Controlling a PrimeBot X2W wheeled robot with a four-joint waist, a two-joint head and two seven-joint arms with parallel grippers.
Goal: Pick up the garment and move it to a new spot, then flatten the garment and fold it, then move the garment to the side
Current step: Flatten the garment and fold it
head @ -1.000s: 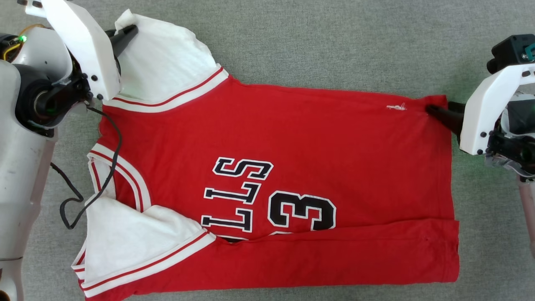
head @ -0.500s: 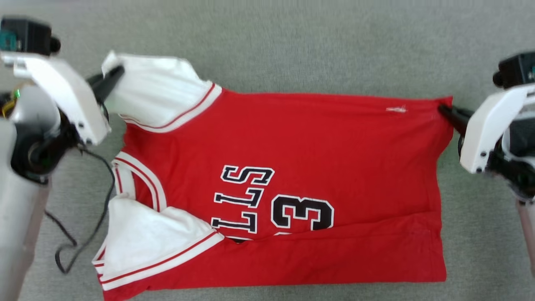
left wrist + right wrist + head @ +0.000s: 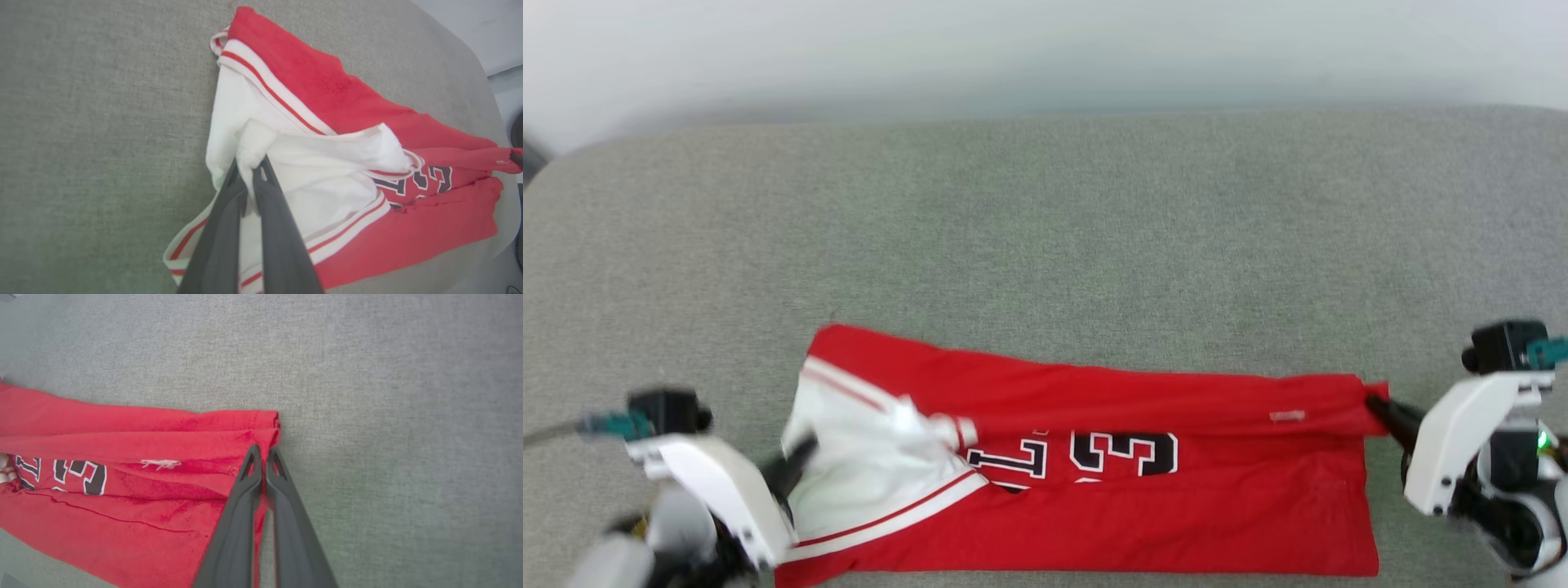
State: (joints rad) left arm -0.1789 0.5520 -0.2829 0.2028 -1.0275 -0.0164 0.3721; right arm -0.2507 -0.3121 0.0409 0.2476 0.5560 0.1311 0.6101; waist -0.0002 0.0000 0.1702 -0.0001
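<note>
On the shirt (image 3: pixel 1160 506), left jaws are pinching the white sleeve (image 3: pixel 327 179), right jaws the hem corner (image 3: pixel 265 424); either thin pinch slipping risks skewing the fold.

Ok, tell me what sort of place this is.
Probably a test bench for folding clothes: a broad grey cloth-covered table with a rounded corner, one red jersey on it, plain pale surroundings beyond.
</note>
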